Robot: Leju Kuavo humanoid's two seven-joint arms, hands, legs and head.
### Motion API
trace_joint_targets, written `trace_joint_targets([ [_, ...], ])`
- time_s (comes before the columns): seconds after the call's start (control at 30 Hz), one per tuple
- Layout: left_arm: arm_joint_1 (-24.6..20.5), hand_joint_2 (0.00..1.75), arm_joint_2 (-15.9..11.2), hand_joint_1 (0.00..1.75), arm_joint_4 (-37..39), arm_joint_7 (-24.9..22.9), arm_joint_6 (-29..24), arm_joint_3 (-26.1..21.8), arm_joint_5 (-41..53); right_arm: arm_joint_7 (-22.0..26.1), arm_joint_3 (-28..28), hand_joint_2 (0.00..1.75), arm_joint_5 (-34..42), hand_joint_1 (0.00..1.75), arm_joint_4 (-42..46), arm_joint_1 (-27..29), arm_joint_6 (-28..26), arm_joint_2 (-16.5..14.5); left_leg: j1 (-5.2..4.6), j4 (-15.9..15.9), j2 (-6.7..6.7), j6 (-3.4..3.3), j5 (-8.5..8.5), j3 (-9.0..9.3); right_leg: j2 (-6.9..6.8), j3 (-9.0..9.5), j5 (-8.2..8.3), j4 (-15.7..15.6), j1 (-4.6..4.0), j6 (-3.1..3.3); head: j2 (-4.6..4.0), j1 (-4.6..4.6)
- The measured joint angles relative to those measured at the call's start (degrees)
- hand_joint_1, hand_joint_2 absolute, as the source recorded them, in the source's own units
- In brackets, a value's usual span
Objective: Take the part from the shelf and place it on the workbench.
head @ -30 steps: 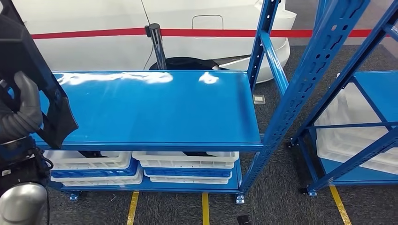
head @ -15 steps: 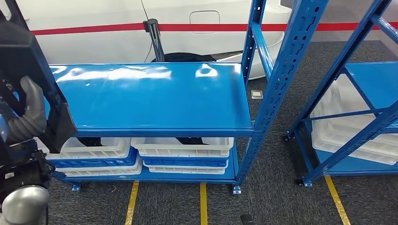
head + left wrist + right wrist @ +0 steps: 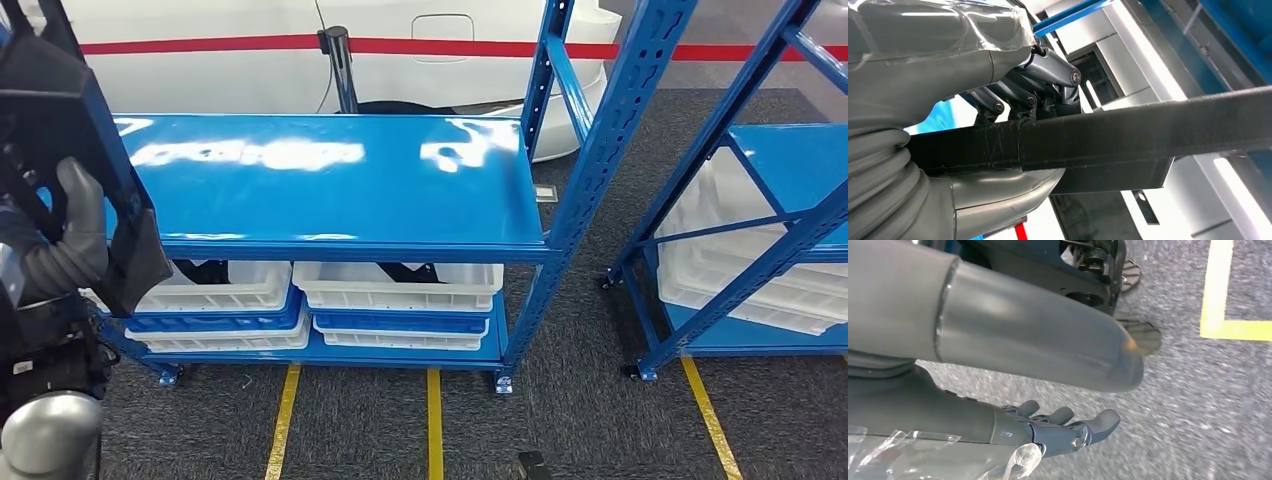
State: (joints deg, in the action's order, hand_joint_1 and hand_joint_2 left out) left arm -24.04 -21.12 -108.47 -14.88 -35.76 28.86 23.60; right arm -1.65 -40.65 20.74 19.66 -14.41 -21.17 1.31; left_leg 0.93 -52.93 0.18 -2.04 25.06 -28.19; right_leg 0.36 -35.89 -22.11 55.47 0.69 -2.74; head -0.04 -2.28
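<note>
One black part [image 3: 60, 120] is gripped by the left hand [image 3: 70, 235], held beside the blue shelf [image 3: 330, 180]; the right hand [image 3: 1063, 432] hangs over the floor, apparently empty with fingers apart.

The matt black, faintly scratched part [image 3: 1128, 135] sits in my left hand [image 3: 70, 240]; the blue metal shelf [image 3: 330, 180] shines glossy.

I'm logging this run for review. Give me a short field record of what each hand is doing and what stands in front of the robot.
left hand: grips the flat black plastic part, raised at the robot's left
right hand: holds nothing, fingers apart, hanging over grey carpet
blue metal shelf rack: top board bare and glossy
white plastic trays: stacked on the lower level
floor: yellow tape lines
</note>
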Motion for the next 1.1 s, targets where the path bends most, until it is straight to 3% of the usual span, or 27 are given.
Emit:
trace_joint_targets([
  [0.03,-0.19,1.75,0.14,1.75,0.13,0.33,0.12,0.17,-0.32,-0.46,0.07,0.00,0.19,0.00,-0.05,-0.06,0.22,0.58,0.08,0.09,0.08,-0.52,-0.58,-0.58,0.00,-1.03,-2.23,2.43,0.07,-0.24,0.00,0.05],
  [0.1,-0.46,1.75,0.42,1.75,0.46,0.73,0.25,0.48,-0.95,-1.59,0.10,0.00,-0.08,0.00,-0.23,-0.11,0.26,1.59,-0.07,0.04,0.15,-1.07,-1.62,-1.87,-0.03,-3.73,-7.85,10.49,0.10,-0.67,0.00,0.18],
  [0.13,-0.51,1.75,0.52,1.75,0.65,0.87,0.25,0.62,-1.30,-2.30,0.10,0.00,-0.42,0.00,-0.34,-0.11,0.12,2.14,-0.16,0.01,0.16,-1.14,-2.12,-2.52,-0.03,-4.67,-9.55,14.23,0.09,-0.82,0.00,0.21],
  [0.17,-0.55,1.75,0.61,1.75,0.86,1.03,0.26,0.78,-1.65,-3.07,0.10,0.00,-0.84,0.00,-0.46,-0.11,-0.08,2.68,-0.27,-0.02,0.16,-1.17,-2.62,-3.17,-0.03,-4.82,-10.03,16.38,0.09,-0.91,0.00,0.21],
  [0.2,-0.59,1.75,0.67,1.75,1.04,1.18,0.27,0.92,-1.98,-3.77,0.10,0.00,-1.27,0.00,-0.59,-0.13,-0.34,3.24,-0.37,-0.04,0.16,-1.17,-3.08,-3.75,-0.03,-3.84,-9.30,16.21,0.08,-0.88,0.00,0.22],
  [0.23,-0.66,1.75,0.69,1.75,1.21,1.31,0.29,1.06,-2.22,-4.40,0.09,0.00,-1.68,0.00,-0.71,-0.17,-0.61,3.83,-0.47,-0.06,0.15,-1.13,-3.51,-4.25,-0.03,-1.55,-7.81,13.50,0.05,-0.69,0.00,0.22],
  [0.3,-0.84,1.75,0.73,1.75,1.41,1.47,0.31,1.28,-2.55,-5.21,0.08,0.00,-2.30,0.00,-0.91,-0.31,-1.06,4.97,-0.69,-0.15,0.12,-0.88,-4.23,-4.98,-0.02,4.72,-5.42,4.54,-0.20,0.00,0.00,0.23],
  [0.33,-0.95,1.75,0.74,1.75,1.50,1.51,0.32,1.38,-2.59,-5.40,0.08,0.00,-2.50,0.00,-0.98,-0.37,-1.19,5.46,-0.77,-0.20,0.17,-0.63,-4.59,-5.22,-0.02,7.17,-4.92,0.70,-0.38,0.32,0.00,0.21],
  [0.37,-1.10,1.75,0.75,1.75,1.58,1.53,0.35,1.49,-2.62,-5.55,0.08,0.00,-2.64,0.00,-1.04,-0.42,-1.29,5.81,-0.84,-0.25,0.23,-0.35,-4.93,-5.41,-0.01,8.46,-4.84,-1.54,-0.57,0.59,0.00,0.23],
  [0.43,-1.33,1.75,0.81,1.75,1.75,1.55,0.41,1.72,-2.69,-5.93,0.08,0.00,-3.07,0.00,-1.17,-0.46,-1.54,6.28,-0.84,-0.21,0.37,0.33,-5.62,-5.68,-0.06,8.59,-4.48,-2.65,-0.67,1.09,0.00,0.27],
  [0.5,-1.46,1.75,0.86,1.75,1.92,1.48,0.42,1.83,-2.84,-6.49,0.07,0.00,-3.70,0.00,-1.27,-0.52,-1.75,6.51,-0.70,-1.53,0.35,0.99,-4.36,-6.51,-0.21,7.91,-3.55,-2.81,-0.40,1.81,0.00,0.25],
  [0.53,-1.51,1.75,0.86,1.75,2.02,1.44,0.42,1.83,-2.93,-6.75,0.07,0.00,-3.93,0.00,-1.32,-0.53,-1.79,6.57,-0.61,-3.83,0.31,1.33,-2.36,-7.51,-0.33,7.40,-3.00,-2.91,-0.22,2.16,0.00,0.19],
  [0.6,-1.53,1.75,0.86,1.75,2.22,1.38,0.39,1.84,-3.18,-7.01,0.06,0.00,-4.15,0.00,-1.36,-0.52,-1.82,6.69,-0.29,-11.68,0.27,2.01,3.04,-10.31,-0.48,6.11,-2.00,-2.88,-0.14,2.55,0.00,0.08],
  [0.63,-1.50,1.75,0.86,1.75,2.33,1.37,0.39,1.85,-3.31,-7.10,0.06,0.00,-4.27,0.00,-1.38,-0.49,-1.82,6.74,-0.16,-15.76,0.27,2.30,4.96,-11.51,-0.51,5.39,-1.47,-2.85,-0.14,2.56,0.00,0.08],
  [0.67,-1.46,1.75,0.86,1.75,2.44,1.37,0.39,1.86,-3.40,-7.15,0.06,0.00,-4.40,0.00,-1.42,-0.45,-1.82,6.75,-0.04,-18.36,0.27,2.52,5.66,-11.91,-0.51,4.66,-0.94,-2.82,-0.12,2.50,0.00,0.08],
  [0.7,-1.44,1.75,0.86,1.75,2.54,1.36,0.40,1.86,-3.45,-7.24,0.06,0.00,-4.53,0.00,-1.46,-0.42,-1.82,6.77,0.08,-18.81,0.28,2.68,5.15,-11.24,-0.51,3.95,-0.43,-2.76,-0.10,2.39,0.00,0.08],
  [0.73,-1.46,1.75,0.86,1.75,2.63,1.35,0.41,1.87,-3.47,-7.31,0.05,0.00,-4.64,0.00,-1.51,-0.41,-1.81,6.78,0.19,-16.95,0.28,2.76,3.77,-9.45,-0.49,3.28,0.05,-2.70,-0.06,2.23,0.00,0.08],
  [0.8,-1.63,1.75,0.86,1.75,2.72,1.35,0.43,1.87,-3.50,-7.45,0.04,0.00,-4.76,0.00,-1.56,-0.42,-1.81,6.81,0.28,-8.58,0.27,2.73,1.29,-3.58,-0.40,2.19,0.84,-2.48,-0.05,1.73,0.00,0.07],
  [0.87,-1.82,1.75,0.86,1.75,2.75,1.35,0.44,1.85,-3.54,-7.63,0.03,0.00,-4.94,0.00,-1.59,-0.44,-1.82,6.89,0.09,-1.69,0.12,2.24,0.98,0.67,-0.32,1.48,1.44,-2.23,-0.18,1.18,0.00,0.09],
  [0.9,-1.87,1.75,0.86,1.75,2.78,1.34,0.43,1.85,-3.60,-7.73,0.02,0.00,-5.05,0.00,-1.62,-0.45,-1.84,6.94,-0.08,-0.27,0.04,1.93,1.20,1.34,-0.30,1.24,1.74,-2.15,-0.25,0.92,0.00,0.09],
  [1.0,-1.82,1.75,0.86,1.75,3.00,1.24,0.56,1.88,-4.04,-7.97,-0.05,0.00,-5.22,0.00,-1.78,-0.38,-1.95,7.00,-0.23,-0.29,0.06,0.74,0.56,0.40,-0.28,0.72,2.42,-2.04,-0.16,0.08,0.00,0.14],
  [1.03,-1.87,1.75,0.86,1.75,3.07,1.14,0.78,1.90,-4.34,-8.06,-0.09,0.00,-5.25,0.00,-1.84,-0.34,-1.91,7.01,-0.20,-0.32,0.12,0.16,0.10,-0.03,-0.28,0.23,1.50,-1.20,-0.07,-0.18,0.00,0.17],
  [1.1,-2.22,1.75,0.86,1.75,3.13,0.66,1.64,1.92,-5.06,-8.35,-0.17,0.00,-5.46,0.00,-1.89,-0.30,-1.75,7.01,-0.15,-0.26,0.24,-0.85,-0.98,-1.09,-0.28,-1.85,-3.24,4.15,0.12,-0.55,0.00,0.23],
])
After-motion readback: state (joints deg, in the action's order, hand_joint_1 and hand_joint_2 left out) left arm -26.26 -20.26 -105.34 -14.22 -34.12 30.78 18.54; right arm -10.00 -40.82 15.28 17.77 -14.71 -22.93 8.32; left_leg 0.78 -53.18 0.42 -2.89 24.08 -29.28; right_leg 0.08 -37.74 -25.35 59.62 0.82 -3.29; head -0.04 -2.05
